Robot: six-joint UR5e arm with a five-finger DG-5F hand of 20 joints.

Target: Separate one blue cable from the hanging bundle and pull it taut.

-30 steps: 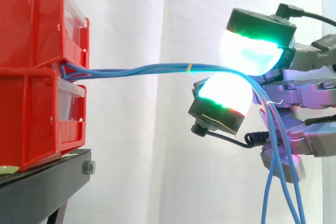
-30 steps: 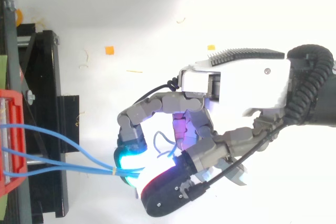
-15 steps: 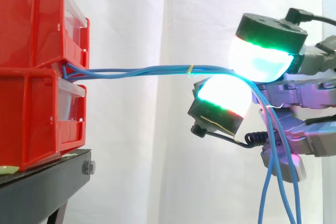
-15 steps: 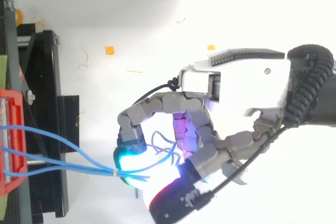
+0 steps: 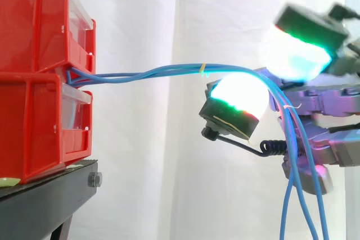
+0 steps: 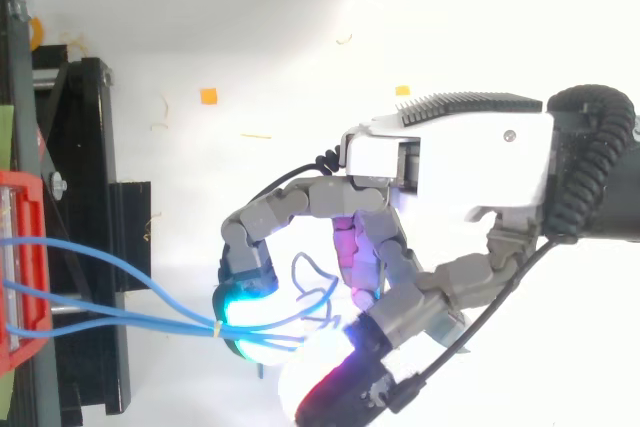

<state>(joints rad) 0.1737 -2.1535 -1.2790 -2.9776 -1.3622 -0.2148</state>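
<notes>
A bundle of thin blue cables (image 5: 169,72) runs from between the two stacked red bins (image 5: 34,71) out to the right, bound by a yellow tie (image 5: 203,69). It lies over the hand's lower glowing pad (image 5: 239,95) and drops down past the fingers at the right. The hand (image 6: 450,162) comes in from the right. Its upper glowing pad (image 5: 297,54) stands above and right of the bundle, apart from it, so nothing pinches the cables. From above, the cables (image 6: 130,317) fan out from the bin to the tie, then loop loosely between the fingers.
The red bins sit on a black stand (image 5: 50,195) at the left, before a white curtain. In the top view, small orange scraps (image 6: 208,96) lie on the white floor beyond the hand.
The upper pad has lifted up and to the right, off the bundle, opening the pinch. The cables now rest on the lower pad and arch slightly higher.
</notes>
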